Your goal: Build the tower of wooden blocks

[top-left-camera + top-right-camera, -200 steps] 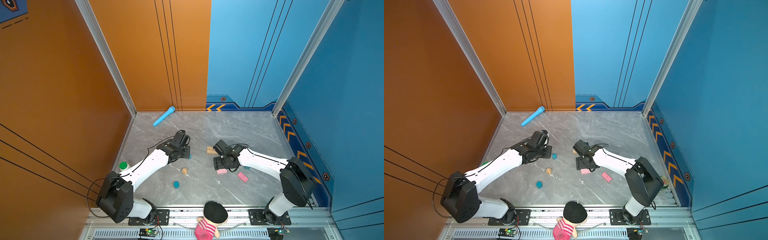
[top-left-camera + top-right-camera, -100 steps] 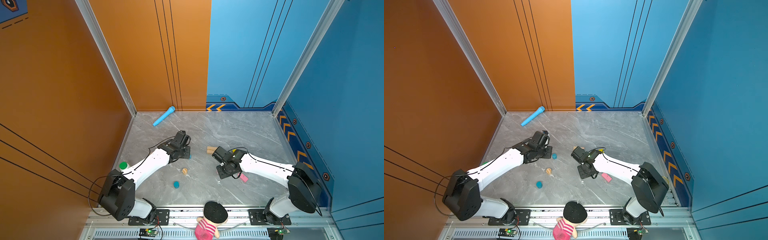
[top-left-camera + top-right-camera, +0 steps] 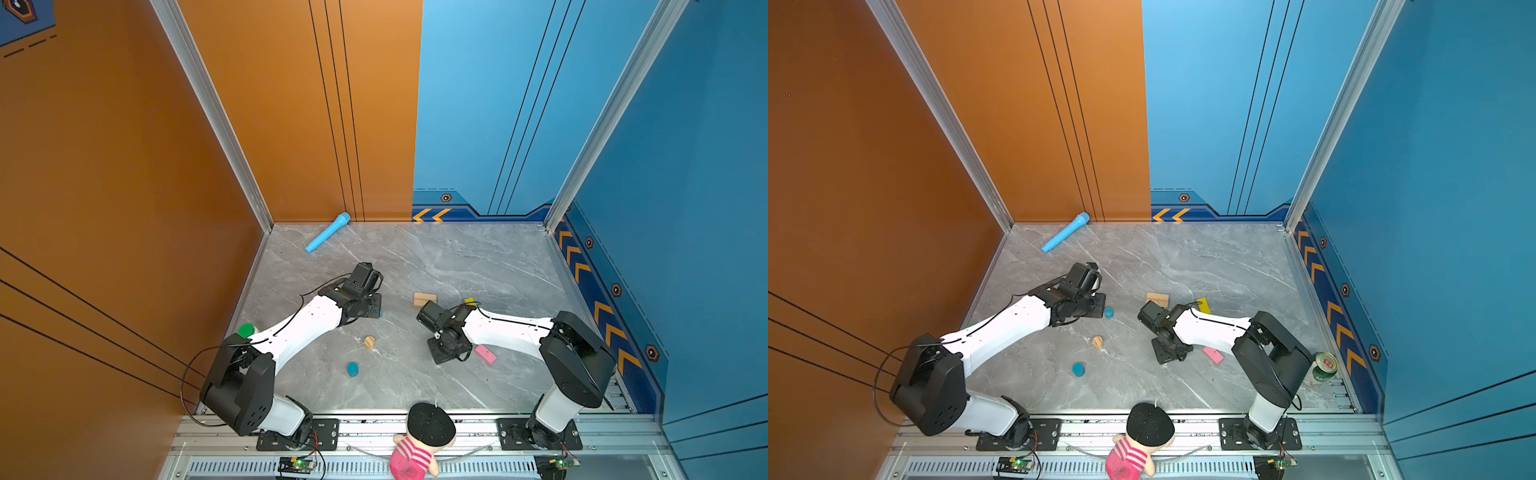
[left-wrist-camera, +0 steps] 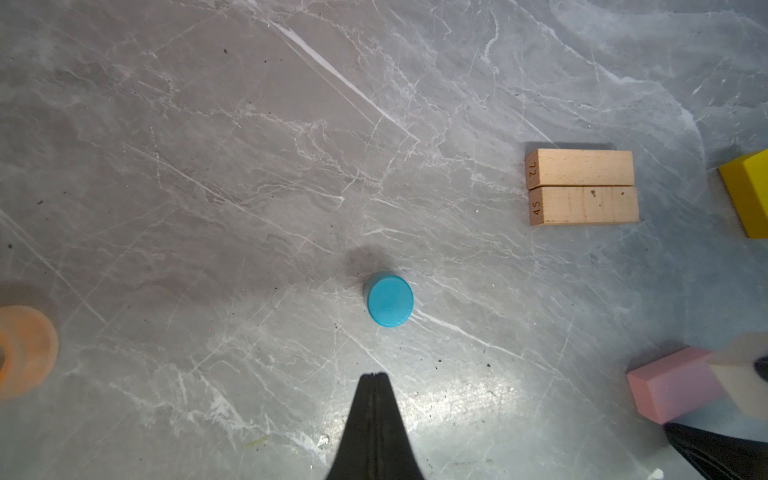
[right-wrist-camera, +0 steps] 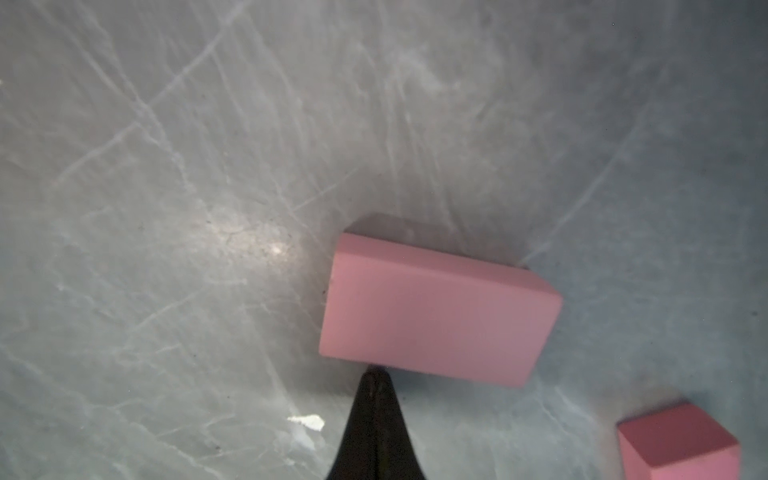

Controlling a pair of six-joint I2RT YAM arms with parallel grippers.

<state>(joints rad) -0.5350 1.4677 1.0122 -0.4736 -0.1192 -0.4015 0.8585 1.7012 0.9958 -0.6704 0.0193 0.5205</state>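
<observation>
In the left wrist view my left gripper (image 4: 375, 376) is shut and empty, a short way from an upright blue cylinder (image 4: 390, 300). Beyond it lie two tan bars (image 4: 582, 187) side by side, a yellow bar (image 4: 748, 195) and a pink bar (image 4: 673, 390). My right gripper (image 5: 376, 374) is shut, its tip at the long edge of a pink bar (image 5: 436, 311), holding nothing. A second pink bar (image 5: 681, 444) lies close by. A top view shows a tan cylinder (image 3: 369, 342) on its side and another blue cylinder (image 3: 353, 369) in the middle. No tower is in view.
A light-blue toy microphone (image 3: 327, 232) lies near the back wall. A green-capped bottle (image 3: 246, 331) stands behind the left arm. A doll (image 3: 424, 440) sits at the front rail, a drink can (image 3: 1323, 368) at the right edge, and an orange ring (image 4: 25, 349) near the left gripper.
My right gripper has shut and moved from beside the tan bars toward the front, over the nearer pink bar. The left arm has hardly moved.
</observation>
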